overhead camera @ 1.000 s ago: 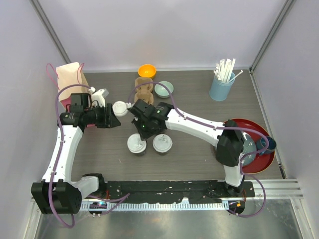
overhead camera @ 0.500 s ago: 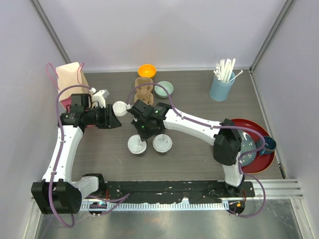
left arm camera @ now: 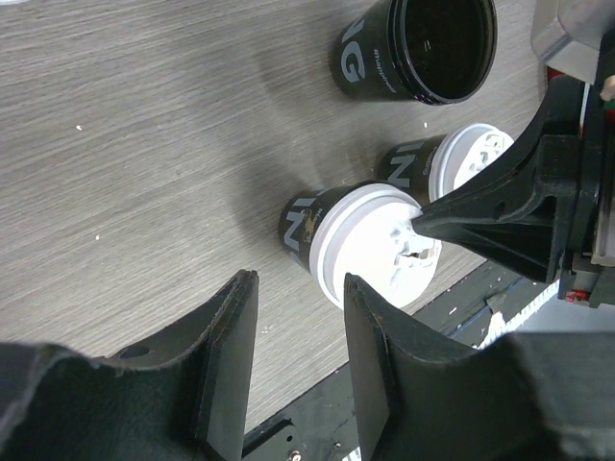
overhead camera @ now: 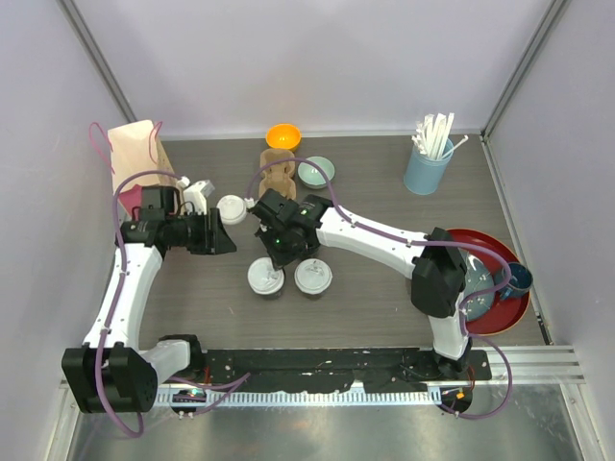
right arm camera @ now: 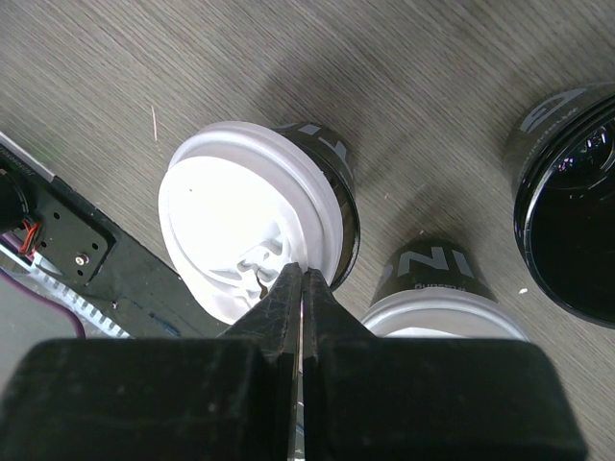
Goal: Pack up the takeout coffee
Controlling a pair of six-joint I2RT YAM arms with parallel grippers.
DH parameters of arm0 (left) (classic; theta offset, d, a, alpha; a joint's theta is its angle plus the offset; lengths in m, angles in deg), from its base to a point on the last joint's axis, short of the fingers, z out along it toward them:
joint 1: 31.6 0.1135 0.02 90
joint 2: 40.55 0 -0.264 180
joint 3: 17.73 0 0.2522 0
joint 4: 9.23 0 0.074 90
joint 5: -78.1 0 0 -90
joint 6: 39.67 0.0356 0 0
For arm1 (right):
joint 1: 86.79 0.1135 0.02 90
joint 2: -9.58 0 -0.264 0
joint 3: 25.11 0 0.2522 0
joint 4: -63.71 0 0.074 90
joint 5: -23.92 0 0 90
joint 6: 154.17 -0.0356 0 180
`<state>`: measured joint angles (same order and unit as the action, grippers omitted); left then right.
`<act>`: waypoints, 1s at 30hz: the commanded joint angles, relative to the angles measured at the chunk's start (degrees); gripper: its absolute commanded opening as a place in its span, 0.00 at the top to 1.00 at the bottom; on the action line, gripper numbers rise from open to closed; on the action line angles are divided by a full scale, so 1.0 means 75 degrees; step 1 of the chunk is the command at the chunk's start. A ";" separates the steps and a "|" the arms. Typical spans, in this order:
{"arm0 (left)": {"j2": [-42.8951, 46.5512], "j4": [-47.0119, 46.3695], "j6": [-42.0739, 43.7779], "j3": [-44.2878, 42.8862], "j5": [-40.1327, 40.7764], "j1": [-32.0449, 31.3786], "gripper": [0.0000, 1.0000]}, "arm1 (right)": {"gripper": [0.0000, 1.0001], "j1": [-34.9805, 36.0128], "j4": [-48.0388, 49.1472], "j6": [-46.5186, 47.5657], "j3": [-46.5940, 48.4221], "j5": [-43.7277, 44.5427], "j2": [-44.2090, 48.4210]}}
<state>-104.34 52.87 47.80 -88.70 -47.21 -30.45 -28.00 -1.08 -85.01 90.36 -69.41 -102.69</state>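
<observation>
The left claw has been shifted slightly toward the lower right of the frame, nearer the left-hand lidded cup. The right arm's elbow has been drawn a little leftward, so more of the dark blue mug is uncovered.

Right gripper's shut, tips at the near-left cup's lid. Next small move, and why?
Probably press straight down a touch: the shut right gripper rests its tips on the edge of the lid, and whether it's fully snapped onto the cup isn't clear.
</observation>
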 commanded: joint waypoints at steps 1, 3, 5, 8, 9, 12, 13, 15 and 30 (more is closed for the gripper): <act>0.0103 -0.0105 0.0184 0.0046 -0.0307 0.0011 0.56 | 0.99 -0.0010 0.0170 0.0060 0.0290 -0.0130 0.0320; 0.0079 -0.0105 0.0219 0.0081 -0.0401 -0.0035 0.56 | 0.99 -0.0068 0.0205 0.0060 0.0139 -0.0281 0.0461; 0.0044 -0.0105 0.0301 0.0093 -0.0576 -0.0082 0.52 | 0.99 -0.0115 0.0380 0.0060 -0.0002 -0.0422 0.0624; 0.0021 -0.0094 0.0301 0.0070 -0.1161 -0.0083 0.43 | 0.99 -0.0255 0.0533 0.0106 -0.0249 -0.0633 0.0870; -0.0002 -0.0082 0.0487 0.0046 -0.1349 -0.0083 0.41 | 0.99 -0.0337 0.0603 0.0142 -0.0388 -0.0715 0.0987; -0.0119 0.0105 0.0466 -0.0187 -0.2227 -0.0083 0.32 | 0.99 -0.0431 0.0908 0.0259 -0.0716 -0.0903 0.1490; -0.0166 0.0176 0.0454 -0.0270 -0.2566 -0.0083 0.29 | 0.99 -0.0524 0.0978 0.0340 -0.0776 -0.0938 0.1620; -0.0319 0.0386 0.0407 -0.0596 -0.2861 -0.0094 0.26 | 0.99 -0.0653 0.1037 0.0411 -0.0975 -0.0973 0.2041; 0.0325 -0.2095 -0.2650 -0.1337 -0.5580 -0.0352 0.25 | 0.99 -0.1381 0.2350 0.0587 -0.1866 -0.2062 0.4433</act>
<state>-104.04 46.27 36.70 -96.70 -82.90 -31.26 -38.19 10.90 -81.82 76.62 -80.89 -71.85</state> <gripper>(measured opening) 0.764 0.037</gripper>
